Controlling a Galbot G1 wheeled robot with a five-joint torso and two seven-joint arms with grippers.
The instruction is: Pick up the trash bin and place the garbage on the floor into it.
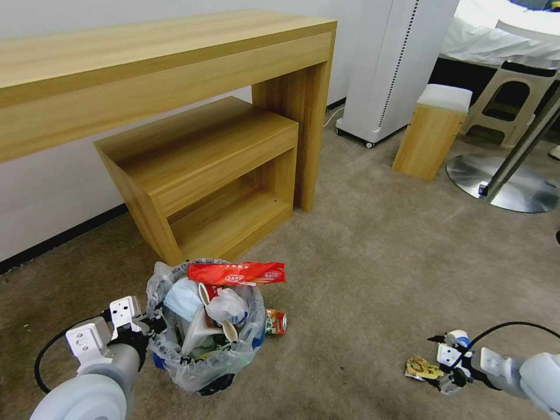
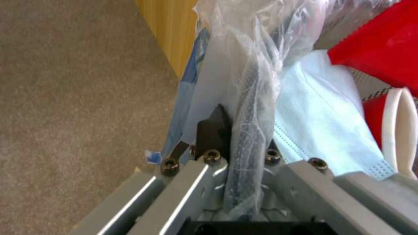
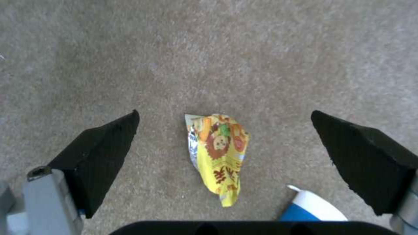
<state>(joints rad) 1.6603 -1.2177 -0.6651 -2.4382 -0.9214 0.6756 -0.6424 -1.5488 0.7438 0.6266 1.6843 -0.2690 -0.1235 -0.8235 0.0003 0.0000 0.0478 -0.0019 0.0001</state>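
Observation:
The trash bin [image 1: 201, 350], black with a crinkly plastic liner, stands low on the left of the beige floor [image 1: 361, 280], heaped with litter. A red wrapper [image 1: 236, 273] lies across its top and a pale-blue mask [image 2: 322, 124] sits inside. My left gripper [image 1: 149, 326] is shut on the bin's left rim and liner [image 2: 248, 98]. A crushed can [image 1: 276, 322] lies on the carpet just right of the bin. At the lower right my right gripper [image 3: 231, 140] is open, its fingers astride a yellow wrapper [image 3: 220, 147] flat on the carpet. A blue-white cup [image 3: 311, 207] lies close beside it.
A long wooden desk [image 1: 163, 52] with a lower wooden shelf unit [image 1: 204, 169] stands right behind the bin. Farther right are a white appliance [image 1: 396, 64], a cushioned wooden stool [image 1: 434, 131] and a round metal stand base [image 1: 507, 184]. Open carpet lies between the two arms.

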